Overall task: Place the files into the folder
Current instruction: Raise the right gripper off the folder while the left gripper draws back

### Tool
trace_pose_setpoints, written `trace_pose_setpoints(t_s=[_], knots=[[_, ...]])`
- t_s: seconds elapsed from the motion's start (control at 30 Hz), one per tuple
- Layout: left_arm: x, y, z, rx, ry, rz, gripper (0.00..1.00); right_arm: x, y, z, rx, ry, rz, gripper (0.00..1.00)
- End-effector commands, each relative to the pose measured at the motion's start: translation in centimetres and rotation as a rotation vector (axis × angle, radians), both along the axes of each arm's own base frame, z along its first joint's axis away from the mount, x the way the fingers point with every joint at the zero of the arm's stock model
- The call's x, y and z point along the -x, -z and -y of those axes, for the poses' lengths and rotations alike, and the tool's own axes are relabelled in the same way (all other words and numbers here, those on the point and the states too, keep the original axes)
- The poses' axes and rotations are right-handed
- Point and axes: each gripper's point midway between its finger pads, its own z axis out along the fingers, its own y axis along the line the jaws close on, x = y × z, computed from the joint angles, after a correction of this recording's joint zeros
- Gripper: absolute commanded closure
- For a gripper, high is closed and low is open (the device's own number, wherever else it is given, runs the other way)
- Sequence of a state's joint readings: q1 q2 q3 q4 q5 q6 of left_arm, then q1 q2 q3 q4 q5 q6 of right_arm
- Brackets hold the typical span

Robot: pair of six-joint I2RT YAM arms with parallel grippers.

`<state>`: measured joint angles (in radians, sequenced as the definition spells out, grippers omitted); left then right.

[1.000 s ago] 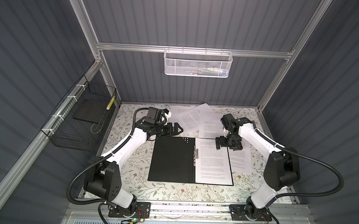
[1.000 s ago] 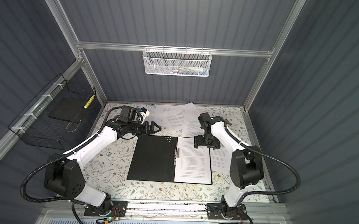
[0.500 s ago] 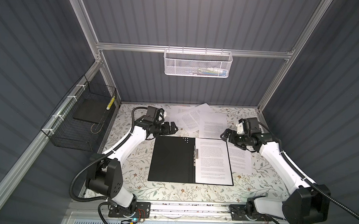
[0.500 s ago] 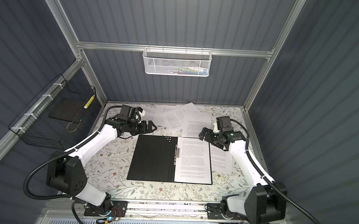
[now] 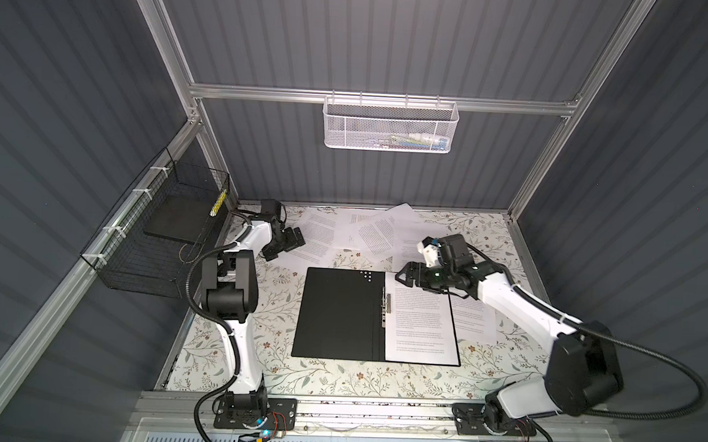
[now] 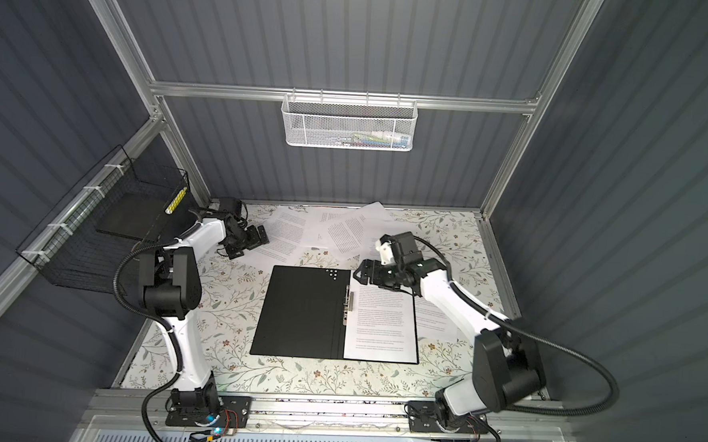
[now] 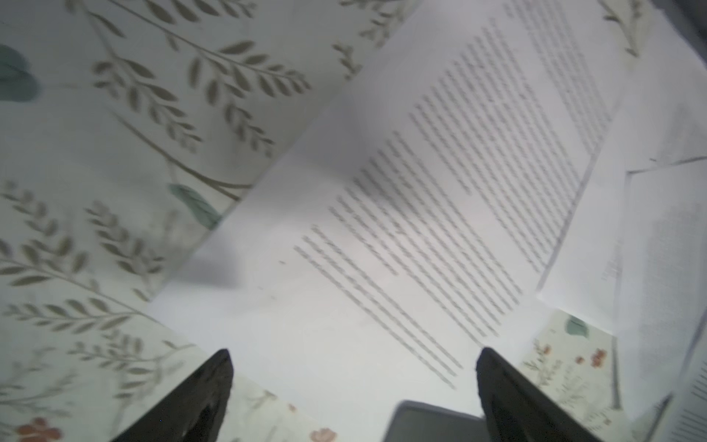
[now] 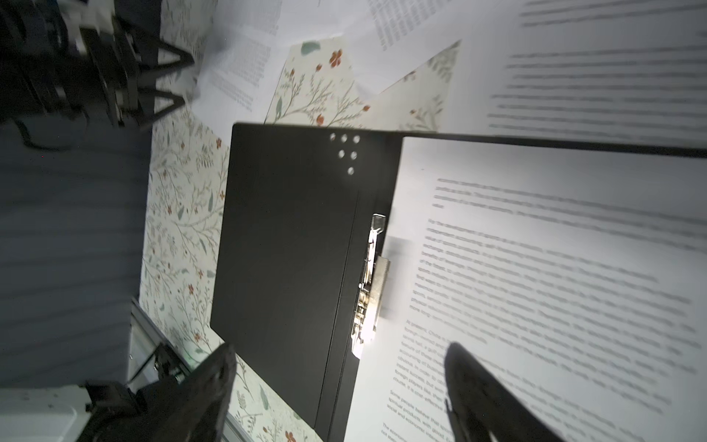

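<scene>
Since a second ago the right hand (image 5: 402, 274) is swinging round from the far right corner of the folder (image 5: 339, 312) and is now pointing left over its far edge, jaws apart, gripping nothing. Left hand (image 5: 286, 245) is pulling back toward far left, jaws apart above a loose sheet (image 7: 382, 229). Folder is lying open mid-bench (image 5: 273, 309), one printed sheet (image 5: 419, 325) resting on its right half. Remaining files (image 5: 368, 231) are lying scattered beyond it.
</scene>
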<state>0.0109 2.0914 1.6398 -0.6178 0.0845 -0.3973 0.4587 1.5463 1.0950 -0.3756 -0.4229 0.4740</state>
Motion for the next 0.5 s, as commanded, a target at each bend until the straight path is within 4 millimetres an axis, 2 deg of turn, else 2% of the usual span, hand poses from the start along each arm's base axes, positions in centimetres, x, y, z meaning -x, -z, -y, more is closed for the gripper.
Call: trace_pose_setpoints(t_s=[0.0, 0.13, 0.3, 0.47], knots=[[-1.1, -0.5, -1.7, -0.103, 0.051, -0.006, 0.00, -0.5, -0.3, -3.8, -0.040, -0.119, 0.012, 0.21], [-1.5, 1.1, -4.2, -0.099, 0.028, -0.042, 0.00, -0.9, 0.0, -6.6, -0.074, -0.183, 0.000, 0.22], [-0.9, 2.8, -6.8, -0.054, 0.000, -0.059, 0.00, -0.9, 0.9, -7.9, -0.092, -0.210, -0.034, 0.22], [-0.4, 4.6, -5.4, 0.064, 0.062, -0.103, 0.00, -0.8, 1.4, -8.2, -0.097, -0.226, -0.049, 0.22]])
